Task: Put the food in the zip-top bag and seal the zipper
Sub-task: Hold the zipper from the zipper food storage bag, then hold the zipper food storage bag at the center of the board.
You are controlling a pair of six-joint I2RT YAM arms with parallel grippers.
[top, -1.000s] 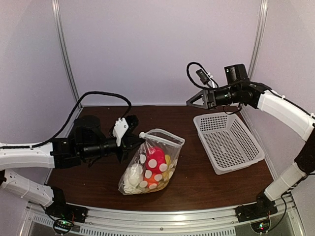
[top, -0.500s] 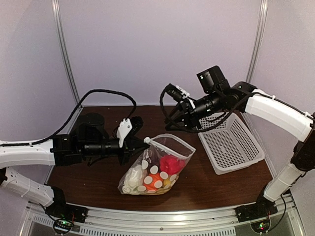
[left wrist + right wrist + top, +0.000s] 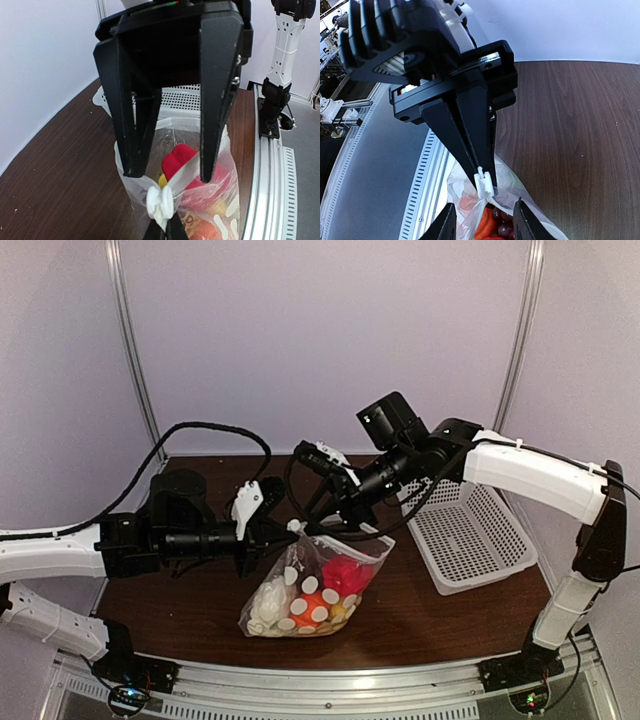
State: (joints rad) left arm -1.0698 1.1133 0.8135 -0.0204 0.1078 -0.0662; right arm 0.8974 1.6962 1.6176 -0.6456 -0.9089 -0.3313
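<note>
The zip-top bag [image 3: 310, 590] stands on the table, clear with white dots, holding the food: white cauliflower [image 3: 268, 605], orange pumpkin [image 3: 305, 612] and red pepper [image 3: 345, 575]. My left gripper [image 3: 284, 531] is shut on the bag's left mouth corner, at the zipper's white end [image 3: 160, 200]. My right gripper [image 3: 338, 520] is open, and its fingers [image 3: 215, 115] straddle the bag's mouth just beyond that end. In the right wrist view the white zipper end [image 3: 486, 182] sits between my open right gripper [image 3: 485, 225] and the shut left fingers [image 3: 470, 135]; dark grapes [image 3: 498, 220] show below.
A white mesh basket [image 3: 465, 525] stands at the right, behind my right arm. Metal frame posts rise at the back corners. A metal rail [image 3: 330, 690] runs along the table's near edge.
My right arm has swung left and down from above the basket to the bag's mouth, close to my left gripper. The left gripper kept its hold; the bag shifted slightly.
</note>
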